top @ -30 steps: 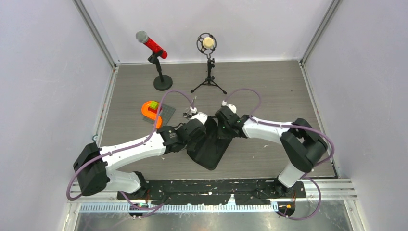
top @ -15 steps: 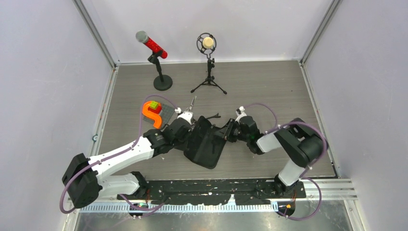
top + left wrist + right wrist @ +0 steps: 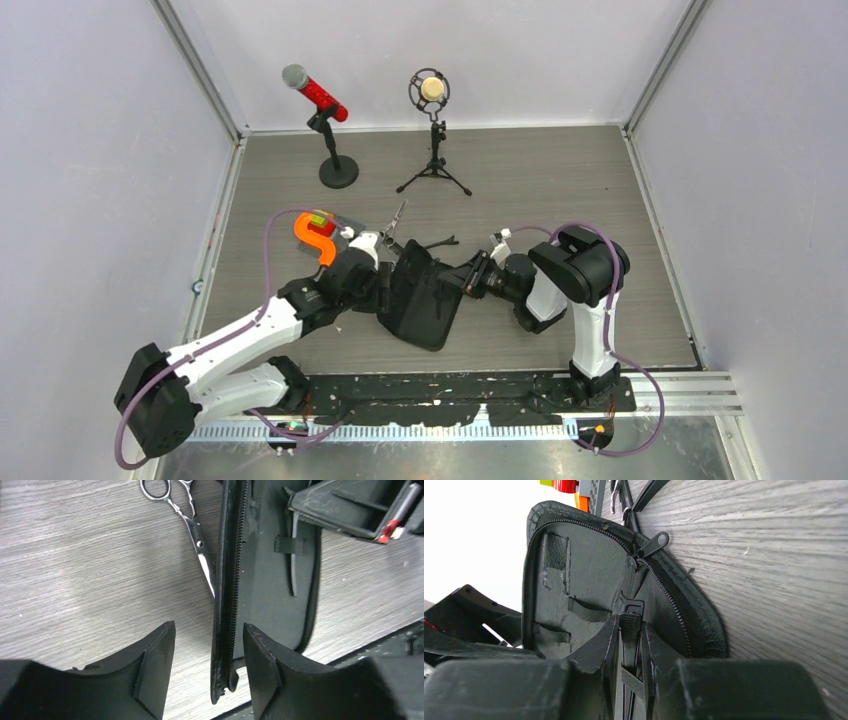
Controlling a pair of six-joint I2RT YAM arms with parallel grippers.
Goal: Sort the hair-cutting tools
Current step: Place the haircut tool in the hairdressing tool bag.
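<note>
The black zip case (image 3: 420,300) lies open at mid table with one half raised on edge. My left gripper (image 3: 209,625) is open, and the raised half's zipper edge (image 3: 227,580) stands between its fingers without touching them. Silver scissors (image 3: 185,525) lie on the wood just left of the case. My right gripper (image 3: 630,621) reaches into the case from the right and is shut on a thin black hair clip (image 3: 628,640) that sits under an elastic loop. More black clips (image 3: 440,242) lie behind the case.
Two microphones on stands (image 3: 325,110) (image 3: 432,130) are at the back. An orange piece with a green block (image 3: 318,232) rests on a grey plate left of the scissors. Walls close in the left, right and back sides.
My left gripper has opened and let go of the case's edge while its arm drew back to the left. The right arm folded in, its gripper still shut inside the case.
</note>
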